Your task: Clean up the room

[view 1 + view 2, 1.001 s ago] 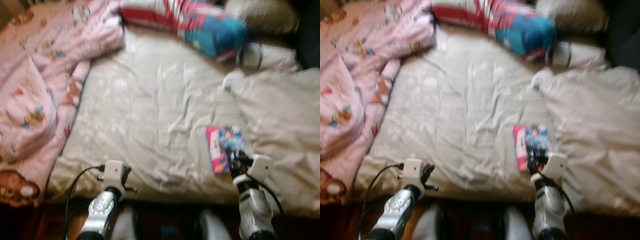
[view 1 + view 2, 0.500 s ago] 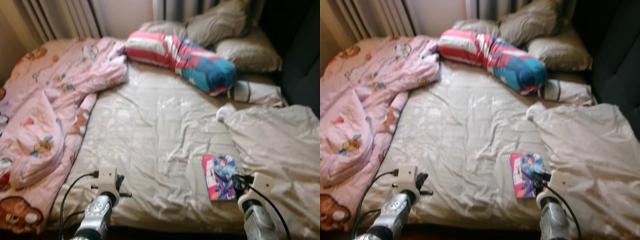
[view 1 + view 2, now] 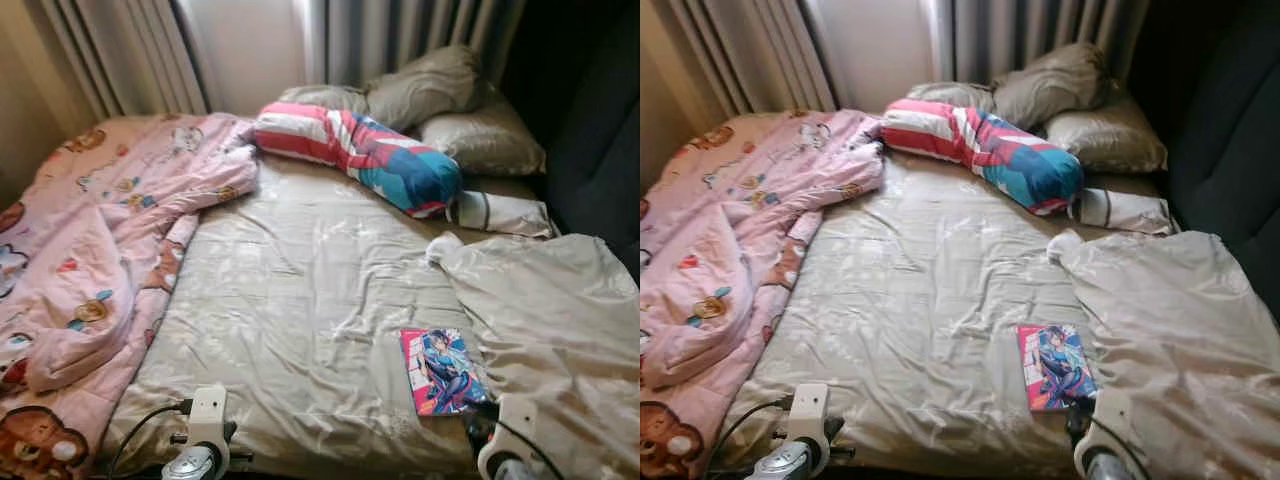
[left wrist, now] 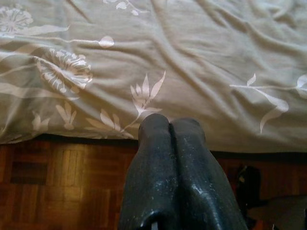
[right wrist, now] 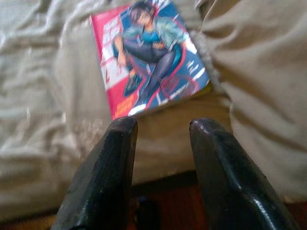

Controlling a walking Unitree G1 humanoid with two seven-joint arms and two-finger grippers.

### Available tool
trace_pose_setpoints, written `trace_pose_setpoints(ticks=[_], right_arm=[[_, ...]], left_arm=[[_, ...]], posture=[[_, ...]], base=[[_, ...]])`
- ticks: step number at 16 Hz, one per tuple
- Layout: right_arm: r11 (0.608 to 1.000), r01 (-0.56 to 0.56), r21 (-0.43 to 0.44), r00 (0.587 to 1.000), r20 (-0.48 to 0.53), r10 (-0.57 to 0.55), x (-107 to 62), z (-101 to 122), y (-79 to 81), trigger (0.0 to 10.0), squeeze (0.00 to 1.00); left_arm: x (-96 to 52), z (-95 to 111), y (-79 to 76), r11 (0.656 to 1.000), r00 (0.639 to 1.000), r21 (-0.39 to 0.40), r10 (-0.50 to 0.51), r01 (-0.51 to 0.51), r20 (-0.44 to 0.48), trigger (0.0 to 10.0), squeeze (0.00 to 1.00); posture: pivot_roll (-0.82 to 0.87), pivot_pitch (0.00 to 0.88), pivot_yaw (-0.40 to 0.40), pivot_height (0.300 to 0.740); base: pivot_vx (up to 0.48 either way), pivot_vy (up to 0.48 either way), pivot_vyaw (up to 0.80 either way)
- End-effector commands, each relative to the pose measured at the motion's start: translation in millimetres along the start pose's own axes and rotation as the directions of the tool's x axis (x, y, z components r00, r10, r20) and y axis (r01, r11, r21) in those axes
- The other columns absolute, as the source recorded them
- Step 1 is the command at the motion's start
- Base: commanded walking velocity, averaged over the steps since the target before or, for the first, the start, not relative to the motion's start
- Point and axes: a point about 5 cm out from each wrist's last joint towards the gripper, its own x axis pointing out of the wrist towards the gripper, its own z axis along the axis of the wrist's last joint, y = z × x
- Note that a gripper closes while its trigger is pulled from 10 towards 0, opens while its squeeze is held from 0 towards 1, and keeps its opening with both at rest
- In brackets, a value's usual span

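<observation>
A bed with a beige sheet spans the middle of my eye views. Low and right of centre lies a comic book, flat on the sheet, its cover red and blue with a drawn figure; there is lettering on the red part, but it is too blurred for me to read. A rumpled beige duvet lies just beside the book on the right side of the frame. A pink blanket printed with teddy bears is heaped along the left side. At the top sit a striped red, white and blue bolster and grey pillows before the curtains.

My right gripper is at the lower right edge, its fingers spread apart, holding nothing, near the book's closest edge. My left gripper is at the lower left, fingers pressed together, over the bed's edge and the wooden floor.
</observation>
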Motion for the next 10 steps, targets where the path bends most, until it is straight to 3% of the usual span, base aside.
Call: trace_pose_setpoints(ticks=[1,3,5,10], right_arm=[[1.0,0.0,-0.009,1.0,-0.018,0.0,-0.4,-3,1.6,10.0,0.0],[0.996,-0.035,-0.082,0.998,-0.057,0.031,-2.8,-13,6.3,10.0,0.0],[0.994,-0.039,-0.099,0.994,-0.102,0.029,-6.3,-25,8.4,10.0,0.0],[0.993,-0.039,-0.111,0.994,-0.103,0.027,-5.7,-24,9.0,10.0,0.0]], left_arm=[[-0.5,-3,1.1,1.0,1.0,0.025,-0.003,0.004,-0.026,10.0,0.0],[-0.7,-5,1.7,1.0,0.999,0.022,-0.002,0.003,-0.033,10.0,0.0],[-2.2,-10,5.0,1.0,0.999,0.025,0.01,-0.008,-0.053,10.0,0.0],[-3.4,-12,11.2,0.999,0.998,0.028,0.026,-0.025,-0.065,10.0,0.0]], posture=[[-0.03,0.003,0.015,0.74],[-0.03,0.0,0.016,0.74],[-0.03,0.0,0.015,0.74],[-0.02,0.0,0.015,0.74]], base=[[0.0,0.0,0.0],[0.0,0.0,0.0],[0.0,0.0,0.0],[0.0,0.0,0.0]])
